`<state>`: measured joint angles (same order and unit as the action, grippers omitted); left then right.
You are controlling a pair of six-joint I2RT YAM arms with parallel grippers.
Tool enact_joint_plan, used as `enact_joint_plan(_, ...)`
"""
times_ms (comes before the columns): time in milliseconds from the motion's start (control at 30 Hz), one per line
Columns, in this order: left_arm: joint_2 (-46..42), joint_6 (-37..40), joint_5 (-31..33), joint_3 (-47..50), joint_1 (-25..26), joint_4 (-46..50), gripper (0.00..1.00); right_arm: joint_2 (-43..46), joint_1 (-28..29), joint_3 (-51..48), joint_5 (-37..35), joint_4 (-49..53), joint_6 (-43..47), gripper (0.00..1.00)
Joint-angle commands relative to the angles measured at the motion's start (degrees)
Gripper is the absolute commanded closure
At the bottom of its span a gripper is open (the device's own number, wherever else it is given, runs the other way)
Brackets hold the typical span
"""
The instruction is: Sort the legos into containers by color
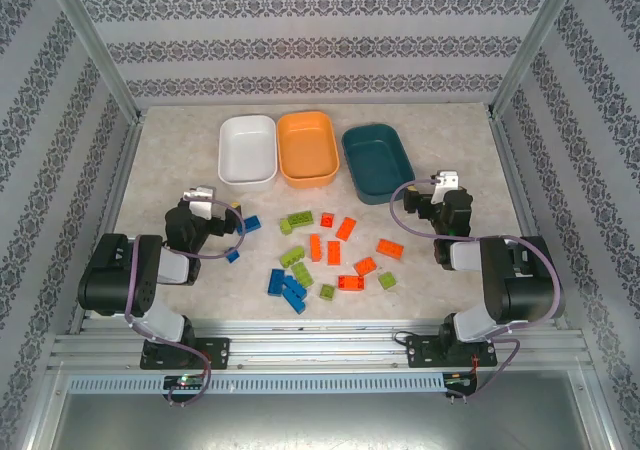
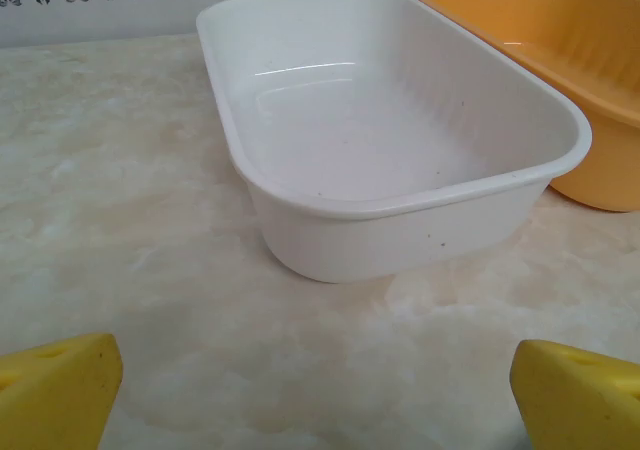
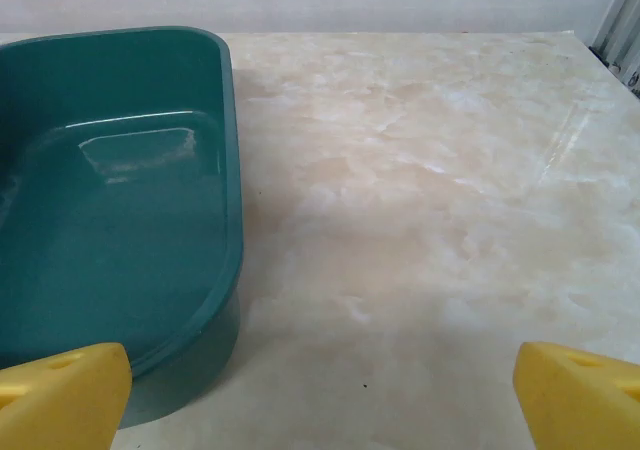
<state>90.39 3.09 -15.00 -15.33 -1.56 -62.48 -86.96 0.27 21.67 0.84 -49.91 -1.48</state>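
The legos lie scattered mid-table in the top view: orange ones (image 1: 334,252), lime green ones (image 1: 295,221) and blue ones (image 1: 293,290). Behind them stand the three containers in a row, all empty: white (image 1: 247,148), orange (image 1: 307,146) and dark teal (image 1: 377,160). My left gripper (image 1: 206,194) sits low at the left, open, facing the white tub (image 2: 400,240) with the orange tub (image 2: 560,40) beside it; its yellow fingertips (image 2: 60,390) stand far apart over bare table. My right gripper (image 1: 443,182) is open too, just right of the teal tub (image 3: 232,240).
Two blue bricks (image 1: 252,226) lie close to the left arm's wrist. Metal frame posts and patterned walls enclose the table (image 1: 170,160) on three sides. Bare marble surface (image 3: 430,200) stretches right of the teal tub.
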Motion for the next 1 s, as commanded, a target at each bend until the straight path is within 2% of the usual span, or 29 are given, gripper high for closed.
enact_joint_plan(0, 0.4, 1.0, -1.2, -0.6, 0.2, -2.4, 0.00, 0.5, 0.3, 0.7, -0.6, -0.5, 0.4, 0.02)
enact_joint_plan(367, 0.3, 1.0, -1.1, -0.7, 0.2, -2.3, 0.00, 0.5, 0.3, 0.7, -0.6, -0.5, 0.4, 0.02)
enact_joint_plan(767, 0.3, -0.5, 2.7, -4.4, 0.2, 4.7, 0.00, 0.4, -0.4, 0.7, 0.8, -0.6, -0.1, 0.02)
enact_joint_plan(967, 0.4, -1.9, 6.8, -6.6, 0.2, 8.5, 0.00, 0.5, -0.5, 0.7, 0.9, -0.5, -0.1, 0.02)
